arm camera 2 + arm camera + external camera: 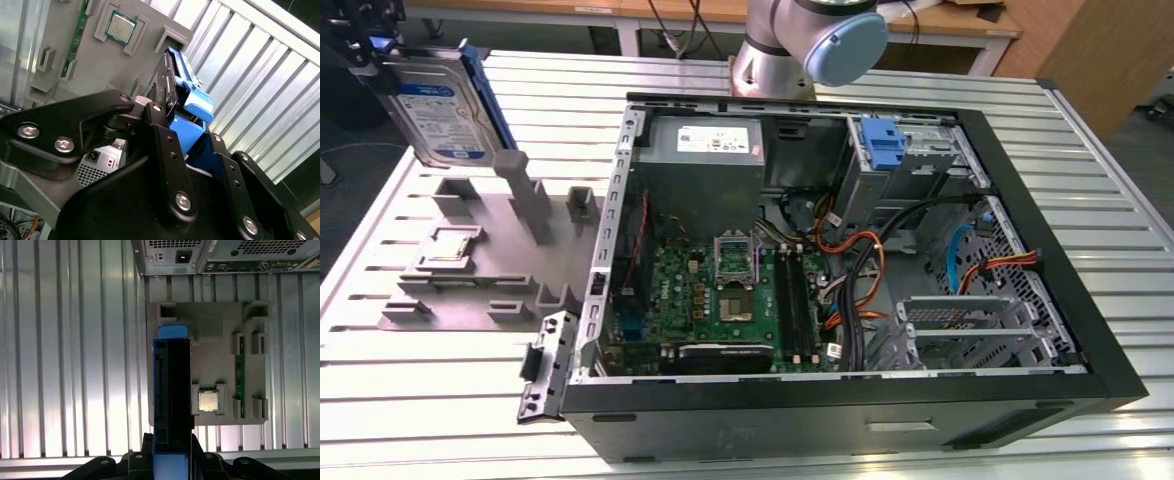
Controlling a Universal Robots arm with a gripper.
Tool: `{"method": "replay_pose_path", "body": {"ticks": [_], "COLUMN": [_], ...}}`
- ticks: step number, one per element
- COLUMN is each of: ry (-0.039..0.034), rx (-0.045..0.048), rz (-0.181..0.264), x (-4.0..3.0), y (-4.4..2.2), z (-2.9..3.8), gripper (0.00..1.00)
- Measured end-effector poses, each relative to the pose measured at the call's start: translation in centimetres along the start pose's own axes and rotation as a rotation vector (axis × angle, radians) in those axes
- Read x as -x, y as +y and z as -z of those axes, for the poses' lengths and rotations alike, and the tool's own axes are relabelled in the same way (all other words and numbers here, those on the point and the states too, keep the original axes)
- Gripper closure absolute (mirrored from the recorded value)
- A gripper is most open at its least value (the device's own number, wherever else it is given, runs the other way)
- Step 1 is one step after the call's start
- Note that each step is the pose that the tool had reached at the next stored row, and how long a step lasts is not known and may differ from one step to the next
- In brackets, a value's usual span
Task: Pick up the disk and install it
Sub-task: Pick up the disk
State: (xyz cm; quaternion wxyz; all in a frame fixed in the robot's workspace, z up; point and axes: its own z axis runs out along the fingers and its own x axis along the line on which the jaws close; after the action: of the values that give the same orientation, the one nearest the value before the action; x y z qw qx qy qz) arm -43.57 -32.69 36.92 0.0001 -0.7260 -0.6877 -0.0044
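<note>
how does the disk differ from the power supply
The disk is a thin slab; the power supply is a bulky box. The disk is held up on edge outside the case; the power supply sits inside it. The disk wears a blue bracket; the power supply has none. Both are labelled grey metal.

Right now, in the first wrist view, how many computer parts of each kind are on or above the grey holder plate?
disk: 1
processor chip: 1
memory stick: 1
Total: 3
</note>
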Motion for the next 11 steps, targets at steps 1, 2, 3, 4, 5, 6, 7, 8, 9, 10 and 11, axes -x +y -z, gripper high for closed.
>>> {"method": "replay_pose_path", "body": {"ticks": [1, 2, 3, 4, 5, 6, 7, 8, 9, 10, 11], "ry": [0.0000, 0.0001, -0.0001, -0.0001, -0.0001, 0.0000, 0.0000, 0.0000, 0.0000, 0.0000, 0.0000], "rx": [0.0001, 0.0002, -0.0002, -0.0001, -0.0001, -0.0001, -0.0001, -0.0001, 0.0000, 0.0000, -0.0001], "rz": [0.000, 0.000, 0.000, 0.000, 0.000, 0.000, 0.000, 0.000, 0.000, 0.000, 0.000], "x": [0.00, 0.00, 0.00, 0.00, 0.00, 0.01, 0.01, 0.01, 0.01, 0.01, 0.01], "y": [0.00, 0.00, 0.00, 0.00, 0.00, 0.00, 0.00, 0.00, 0.00, 0.00, 0.01], "z": [0.02, 0.03, 0.05, 0.05, 0.05, 0.05, 0.06, 0.07, 0.08, 0.10, 0.11], "gripper": [0.63, 0.63, 0.63, 0.63, 0.63, 0.63, 0.63, 0.63, 0.63, 0.63, 0.63]}}
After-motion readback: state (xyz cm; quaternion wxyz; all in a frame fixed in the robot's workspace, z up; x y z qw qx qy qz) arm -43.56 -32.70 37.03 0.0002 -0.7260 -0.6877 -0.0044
